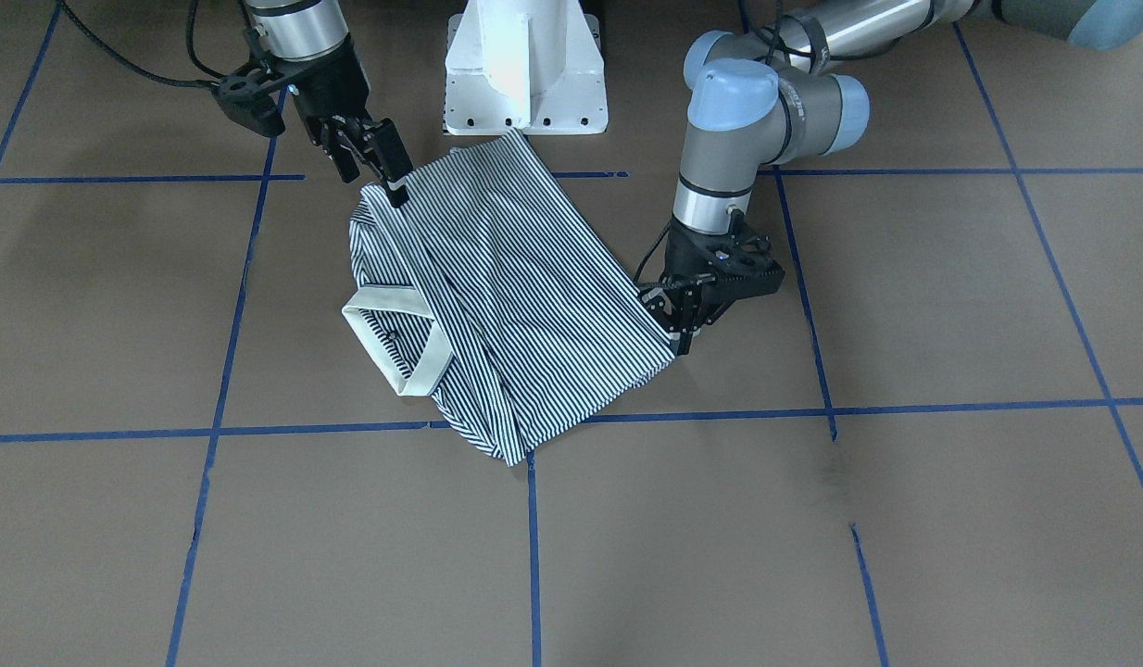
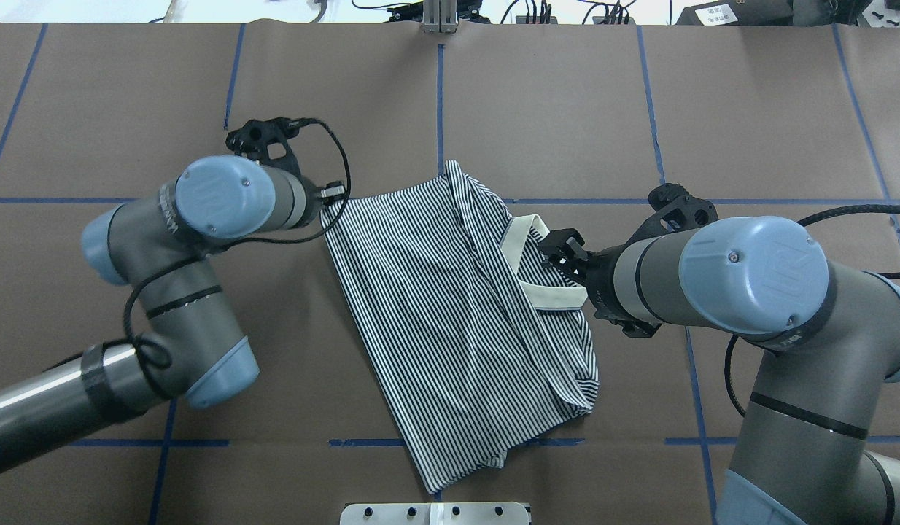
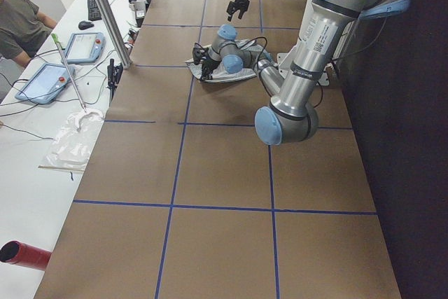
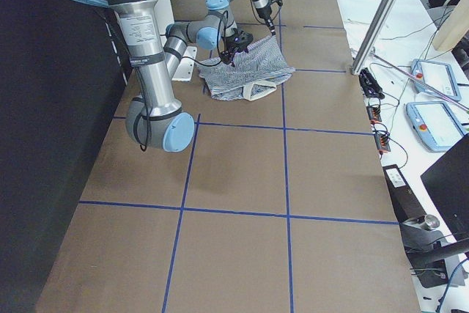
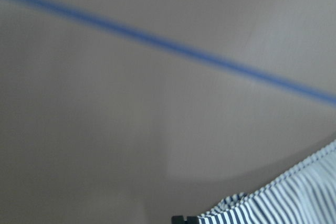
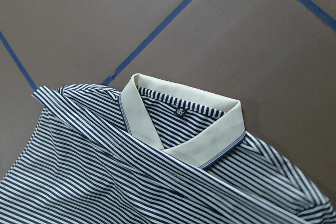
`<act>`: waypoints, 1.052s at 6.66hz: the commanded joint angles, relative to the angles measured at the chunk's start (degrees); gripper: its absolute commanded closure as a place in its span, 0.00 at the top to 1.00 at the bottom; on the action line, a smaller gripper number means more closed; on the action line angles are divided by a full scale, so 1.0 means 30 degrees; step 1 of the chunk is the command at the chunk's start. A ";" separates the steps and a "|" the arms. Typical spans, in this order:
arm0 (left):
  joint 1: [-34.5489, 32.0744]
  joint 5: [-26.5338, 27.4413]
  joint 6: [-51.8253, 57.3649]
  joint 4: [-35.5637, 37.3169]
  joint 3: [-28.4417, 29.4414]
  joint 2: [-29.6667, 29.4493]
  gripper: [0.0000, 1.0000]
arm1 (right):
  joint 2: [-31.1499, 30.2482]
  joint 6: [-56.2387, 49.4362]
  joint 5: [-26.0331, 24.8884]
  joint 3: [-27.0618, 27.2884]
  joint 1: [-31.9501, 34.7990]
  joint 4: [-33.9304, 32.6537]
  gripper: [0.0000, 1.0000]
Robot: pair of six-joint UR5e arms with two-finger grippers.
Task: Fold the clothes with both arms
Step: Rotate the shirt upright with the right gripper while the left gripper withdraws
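Observation:
The striped polo shirt (image 1: 534,278) lies folded into a slanted rectangle mid-table, its cream collar (image 1: 395,324) facing up; the right wrist view shows the collar (image 6: 184,135) from close by. My left gripper (image 1: 680,345) is low at the shirt's hem corner and looks shut on the fabric edge (image 5: 283,198). In the overhead view that left gripper (image 2: 332,195) touches the shirt (image 2: 435,306) at its far left corner. My right gripper (image 1: 377,176) hovers open over the shoulder corner, holding nothing. From overhead the right gripper (image 2: 561,253) sits just beside the collar (image 2: 545,297).
The white pedestal base (image 1: 525,74) stands just behind the shirt. Blue tape lines (image 1: 534,556) grid the brown table. Beside the table, a bench holds tablets (image 3: 66,50) with a seated person (image 3: 17,22) next to it. A red cylinder (image 3: 24,253) lies near that bench's corner.

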 commanded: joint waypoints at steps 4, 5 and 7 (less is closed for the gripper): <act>-0.3303 -0.1478 0.2125 -0.7191 0.8824 -0.4047 0.43 | 0.0611 -0.1084 -0.0093 -0.1249 0.0218 -0.0003 1.00; -0.3333 -0.2938 0.2066 -0.6931 0.4862 -0.1660 0.44 | 0.2037 -0.3211 -0.0005 -0.2768 0.0188 -0.0033 1.00; -0.3392 -0.4387 0.1978 -0.6899 0.0122 0.2013 0.45 | 0.4152 -0.5069 0.0200 -0.5436 -0.0422 -0.0120 1.00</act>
